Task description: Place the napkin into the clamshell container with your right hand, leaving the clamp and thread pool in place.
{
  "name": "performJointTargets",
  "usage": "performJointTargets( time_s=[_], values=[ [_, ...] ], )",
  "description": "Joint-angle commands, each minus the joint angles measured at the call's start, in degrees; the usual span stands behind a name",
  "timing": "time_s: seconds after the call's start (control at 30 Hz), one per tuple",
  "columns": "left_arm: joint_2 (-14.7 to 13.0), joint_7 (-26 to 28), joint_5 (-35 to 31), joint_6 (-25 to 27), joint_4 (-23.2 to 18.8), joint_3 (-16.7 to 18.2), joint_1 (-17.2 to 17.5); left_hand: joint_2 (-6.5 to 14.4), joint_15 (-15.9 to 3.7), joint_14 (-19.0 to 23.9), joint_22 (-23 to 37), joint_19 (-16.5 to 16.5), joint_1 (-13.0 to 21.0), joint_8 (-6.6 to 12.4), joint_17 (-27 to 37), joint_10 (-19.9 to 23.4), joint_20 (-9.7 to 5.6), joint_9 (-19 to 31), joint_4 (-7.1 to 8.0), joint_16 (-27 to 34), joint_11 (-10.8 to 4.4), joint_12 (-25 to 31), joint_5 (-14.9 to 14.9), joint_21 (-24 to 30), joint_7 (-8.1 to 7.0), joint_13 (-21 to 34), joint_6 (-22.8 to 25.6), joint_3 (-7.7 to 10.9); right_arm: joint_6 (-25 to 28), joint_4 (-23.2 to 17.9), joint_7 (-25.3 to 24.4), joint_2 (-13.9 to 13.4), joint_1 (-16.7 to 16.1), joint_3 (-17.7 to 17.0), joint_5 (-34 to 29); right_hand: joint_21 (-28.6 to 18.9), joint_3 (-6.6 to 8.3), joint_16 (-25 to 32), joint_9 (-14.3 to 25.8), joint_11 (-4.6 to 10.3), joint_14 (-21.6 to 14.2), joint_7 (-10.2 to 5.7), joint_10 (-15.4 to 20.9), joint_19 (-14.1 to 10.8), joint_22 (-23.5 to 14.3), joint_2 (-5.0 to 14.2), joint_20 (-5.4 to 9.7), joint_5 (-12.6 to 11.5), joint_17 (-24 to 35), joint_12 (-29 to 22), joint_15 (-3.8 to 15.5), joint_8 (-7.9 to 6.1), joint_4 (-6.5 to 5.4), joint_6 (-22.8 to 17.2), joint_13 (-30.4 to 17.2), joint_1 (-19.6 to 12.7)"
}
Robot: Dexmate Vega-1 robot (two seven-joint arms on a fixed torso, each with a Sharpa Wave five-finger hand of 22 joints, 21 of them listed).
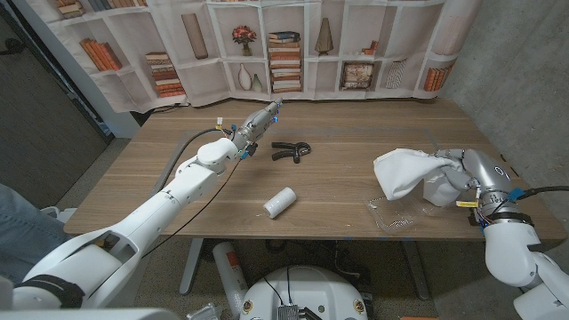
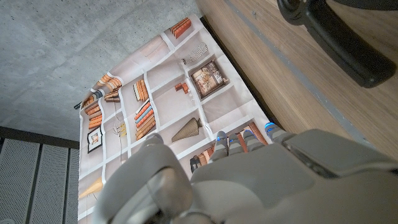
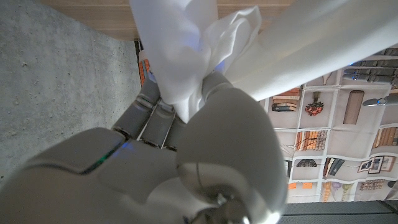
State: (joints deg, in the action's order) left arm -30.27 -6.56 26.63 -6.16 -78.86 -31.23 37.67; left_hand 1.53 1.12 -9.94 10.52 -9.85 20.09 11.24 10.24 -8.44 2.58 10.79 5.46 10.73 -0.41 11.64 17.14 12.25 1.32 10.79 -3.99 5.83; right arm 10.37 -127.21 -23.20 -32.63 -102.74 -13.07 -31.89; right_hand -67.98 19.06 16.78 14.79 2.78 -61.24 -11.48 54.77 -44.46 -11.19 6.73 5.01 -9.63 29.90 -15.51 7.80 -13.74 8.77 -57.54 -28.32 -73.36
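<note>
The white napkin hangs bunched at the frame's right, gripped by the right hand, above the clear clamshell container lying open at lower right. The black clamp lies upper centre; the white thread spool lies on its side, centre.

White glossy arms, a black cable along the left arm, and grey hands: left hand, right hand.

Left arm: I reach out long toward 12 o'clock, over the table's far middle.
Left hand: my fingers straight, holding nothing.
Right arm: bent close at 4 o'clock.
Right hand: my fingers are clenched on the napkin, raised.
</note>
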Motion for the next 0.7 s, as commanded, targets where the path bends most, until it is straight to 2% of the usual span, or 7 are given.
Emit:
performJointTargets(
  time_s=[0.03,0.57,0.6,0.67,0.7],
  values=[
    [-0.5,0.5,0.1,0.2,-0.8,0.4,0.5,0.6,0.3,-2.8,0.2,-7.5,0.1,-0.02,0.2,-0.4,0.51,0.1,0.17,0.0,-0.1,0.1,-0.3,-0.2,0.16,0.1,-0.3,-0.4,0.7,1.0,-0.4,-1.2,0.3,0.9,1.7,0.3,1.04,0.2,0.2,6.01,-3.3,0.29,6.4,-0.2,-0.2,0.53,8.28,-0.3,0.3,-0.2,4.92,-0.18,-0.48,-0.6,-0.2,-0.2],
    [-1.0,0.9,0.0,1.0,-1.7,0.3,1.2,0.7,0.28,-2.8,0.2,-7.5,0.2,0.05,0.2,-0.4,0.55,0.1,0.16,0.0,-0.11,0.1,-0.4,-0.2,0.21,0.1,-0.2,-0.51,0.4,2.8,-1.5,-1.9,0.6,1.7,5.0,0.4,1.46,0.2,0.2,6.02,-3.3,0.43,6.5,-0.2,-0.2,0.45,8.28,-0.3,0.3,0.1,4.91,-0.13,-0.43,-0.6,-0.3,0.1],
    [-1.0,1.0,0.0,1.0,-1.7,0.3,1.3,0.7,0.27,-2.8,0.2,-7.5,0.2,0.06,0.2,-0.4,0.55,0.1,0.16,0.0,-0.13,0.1,-0.4,-0.3,0.21,0.1,-0.2,-0.52,0.4,3.0,-1.5,-2.0,0.7,1.8,5.2,0.4,1.41,0.2,0.3,5.55,-3.3,0.44,6.6,-0.3,-0.2,0.28,8.31,-0.3,0.4,0.1,4.95,-0.14,-0.33,-0.6,-0.3,0.1],
    [-1.1,0.9,0.1,1.1,-1.9,0.3,1.4,0.7,0.31,-2.8,0.2,-7.5,0.2,0.06,0.2,-0.4,0.56,0.1,0.15,0.0,-0.04,0.1,-0.4,-0.3,0.16,0.1,-0.2,-0.54,0.4,3.2,-1.5,-2.3,0.8,2.1,5.5,0.4,1.52,0.1,0.2,5.75,-3.0,0.5,6.4,-0.3,-0.2,0.29,8.29,-0.3,0.4,0.1,4.9,-0.08,-0.32,-0.7,-0.5,0.1],
    [-1.2,0.9,0.1,1.2,-2.0,0.3,1.4,0.7,0.29,-2.8,0.2,-7.5,0.2,0.06,0.2,-0.4,0.56,0.1,0.15,0.0,-0.03,0.1,-0.4,-0.3,0.2,0.1,-0.2,-0.55,0.6,3.3,-1.4,-2.4,0.9,2.3,5.6,0.5,1.6,0.1,0.3,5.39,-3.0,0.49,6.3,-0.2,-0.2,0.36,8.28,-0.3,0.4,0.2,4.87,-0.11,-0.37,-0.6,-0.6,0.1]
  ],
)
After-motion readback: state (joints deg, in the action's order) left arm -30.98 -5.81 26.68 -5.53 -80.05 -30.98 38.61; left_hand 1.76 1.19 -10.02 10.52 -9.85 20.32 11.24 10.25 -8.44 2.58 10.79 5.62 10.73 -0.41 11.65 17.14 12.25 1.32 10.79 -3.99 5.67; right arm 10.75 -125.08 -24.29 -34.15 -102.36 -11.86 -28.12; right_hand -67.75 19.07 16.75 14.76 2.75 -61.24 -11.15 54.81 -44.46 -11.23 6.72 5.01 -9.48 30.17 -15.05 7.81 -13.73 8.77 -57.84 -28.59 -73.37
